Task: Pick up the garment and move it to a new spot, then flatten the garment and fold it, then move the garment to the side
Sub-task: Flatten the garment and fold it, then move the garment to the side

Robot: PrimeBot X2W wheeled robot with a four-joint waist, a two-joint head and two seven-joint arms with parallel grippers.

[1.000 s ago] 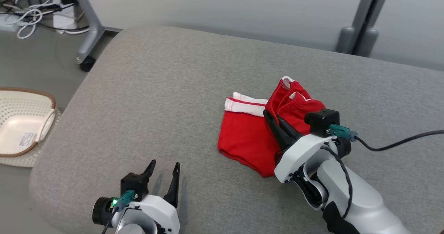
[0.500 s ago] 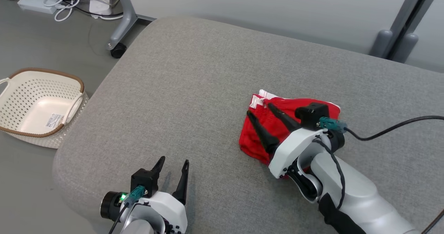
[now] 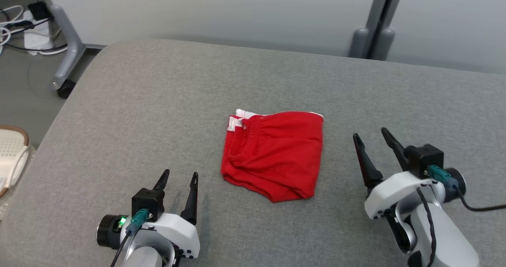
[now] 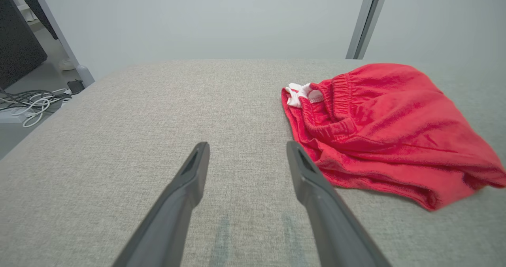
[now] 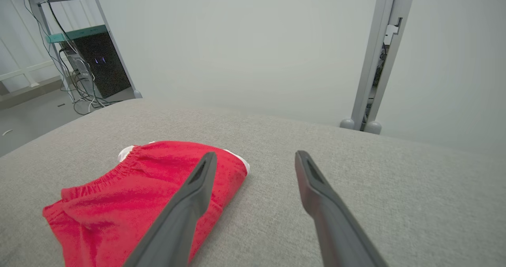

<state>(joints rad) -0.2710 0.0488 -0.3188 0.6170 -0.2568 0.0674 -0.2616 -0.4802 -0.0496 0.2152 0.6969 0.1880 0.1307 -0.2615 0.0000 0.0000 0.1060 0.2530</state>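
Head view: the garment (image 3: 272,154) has been released by the right gripper (image 3: 369,132) and lies folded near the middle of the padded table (image 3: 158,101). Folding is judged done, with the move aside left. The right gripper is held wide and empty beside it, and the left gripper (image 3: 180,173) likewise near the front edge.

Left wrist view: the garment is seen to the right of the parted fingers.

Right wrist view: the garment is seen at lower left.

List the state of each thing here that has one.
red shorts: folded, lying on the grey padded surface, held by neither tool.
left tool: open, empty, apart from the shorts.
right tool: open, empty, apart from the shorts.
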